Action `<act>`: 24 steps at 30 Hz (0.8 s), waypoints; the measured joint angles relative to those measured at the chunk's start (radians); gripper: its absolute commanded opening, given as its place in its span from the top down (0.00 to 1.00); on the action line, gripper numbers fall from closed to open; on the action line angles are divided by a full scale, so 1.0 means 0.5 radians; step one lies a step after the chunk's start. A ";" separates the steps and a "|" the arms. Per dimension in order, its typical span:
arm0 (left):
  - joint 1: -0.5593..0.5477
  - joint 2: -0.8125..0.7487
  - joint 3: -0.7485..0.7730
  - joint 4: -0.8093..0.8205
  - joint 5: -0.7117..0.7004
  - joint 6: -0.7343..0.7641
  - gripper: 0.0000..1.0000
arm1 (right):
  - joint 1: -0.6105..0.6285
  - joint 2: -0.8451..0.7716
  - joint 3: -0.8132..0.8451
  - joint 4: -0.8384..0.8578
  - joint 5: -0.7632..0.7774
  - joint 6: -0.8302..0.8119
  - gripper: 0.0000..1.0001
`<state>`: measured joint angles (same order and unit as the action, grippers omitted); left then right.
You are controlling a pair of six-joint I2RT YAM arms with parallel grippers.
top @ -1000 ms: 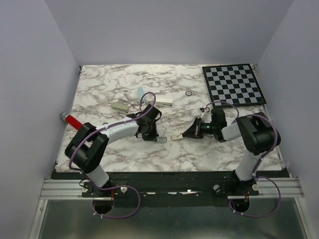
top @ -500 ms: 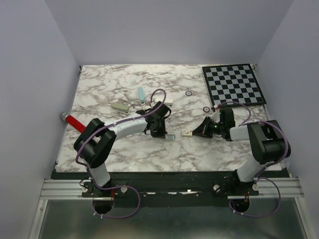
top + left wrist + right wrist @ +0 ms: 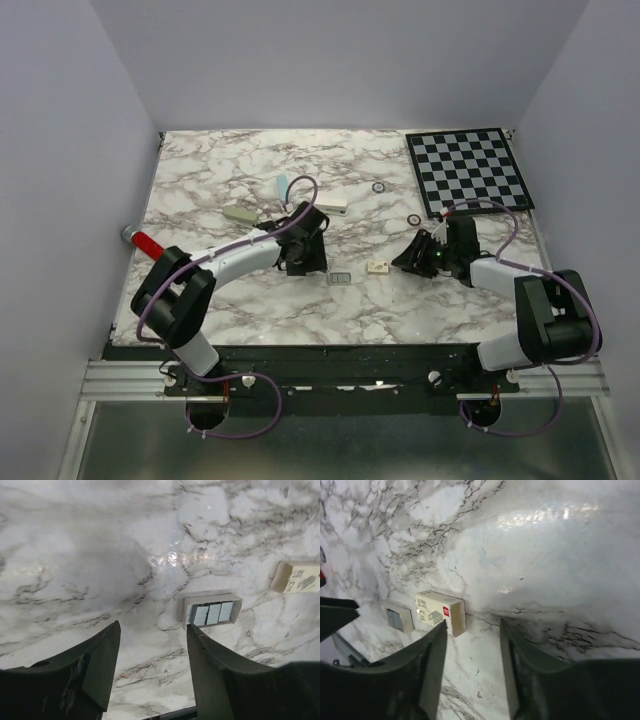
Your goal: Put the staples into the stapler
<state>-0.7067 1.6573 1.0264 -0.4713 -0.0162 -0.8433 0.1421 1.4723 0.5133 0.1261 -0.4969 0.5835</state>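
The staples (image 3: pixel 212 613) lie flat on the marble surface (image 3: pixel 300 310) as a small grey rectangle with darker edges, and nothing holds them. The left gripper (image 3: pixel 153 630) is low over the surface, just to the left of the staples. Its jaws stand apart, with only bare marble between them. The staples are just beyond the tip of one finger, outside the gap, and I cannot tell if that tip touches them.

The small white box (image 3: pixel 441 612) with printed marks lies just to the right of the staples, with a narrow space between the two. The right gripper (image 3: pixel 473 625) is farther to the right of the staples, on the other side of the box. Its jaws are also apart and hold nothing. The box is just in front of one finger tip, not between the fingers.

Behind the staples, toward the far wall, lies a white oblong block (image 3: pixel 332 204). A pale blue item (image 3: pixel 283 187) and a beige oblong item (image 3: pixel 239 214) lie behind the staples and to the left. A small dark ring (image 3: pixel 414 220) lies behind and to the right of the staples. The checkerboard (image 3: pixel 470 168) is well apart from them, at the far right.
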 measured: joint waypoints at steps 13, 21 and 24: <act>0.855 -0.336 0.237 -0.327 -0.265 0.277 0.01 | 0.032 -0.439 0.141 -0.529 0.422 -0.253 0.00; 1.067 0.146 0.730 -0.444 -0.403 0.276 0.02 | 0.116 -0.473 0.276 -0.688 0.567 -0.360 0.00; 1.069 0.363 0.887 -0.478 -0.434 0.263 0.02 | 0.122 -0.473 0.280 -0.720 0.582 -0.384 0.00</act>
<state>-0.1722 1.8389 1.4700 -0.7105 -0.2333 -0.7116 0.2031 1.2358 0.6533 -0.2340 -0.2058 0.3916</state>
